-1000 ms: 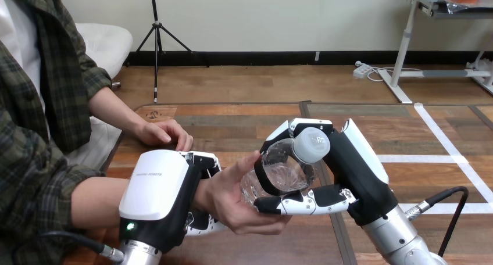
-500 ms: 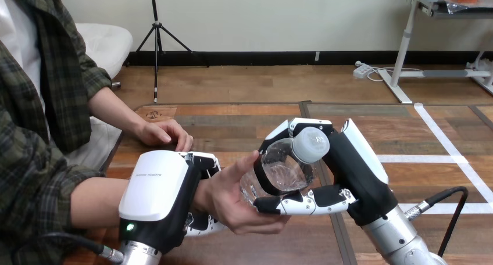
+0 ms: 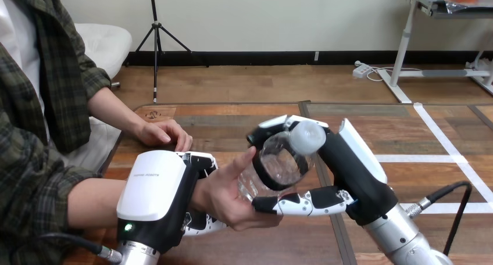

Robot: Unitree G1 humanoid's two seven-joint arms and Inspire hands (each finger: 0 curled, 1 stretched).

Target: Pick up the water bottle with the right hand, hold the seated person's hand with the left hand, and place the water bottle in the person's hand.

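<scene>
A clear water bottle (image 3: 278,163) with a white cap lies tilted in my right hand (image 3: 343,172), whose fingers and thumb curl round it. The bottle's lower end rests in the open palm of the person's hand (image 3: 229,198), whose thumb touches the bottle's side. My left hand (image 3: 160,198) is wrapped round that person's wrist from above, with its fingers curled under the wrist. The person's other hand (image 3: 163,132) rests flat on the table at the far left.
The wooden table (image 3: 232,122) stretches ahead with bare boards beyond both hands. White tape lines (image 3: 442,137) cross its right side. A black cable (image 3: 447,195) loops by my right forearm.
My right hand has tipped the bottle slightly up and to the left, nearer the person's thumb. The left hand and the person's hands have stayed put.
</scene>
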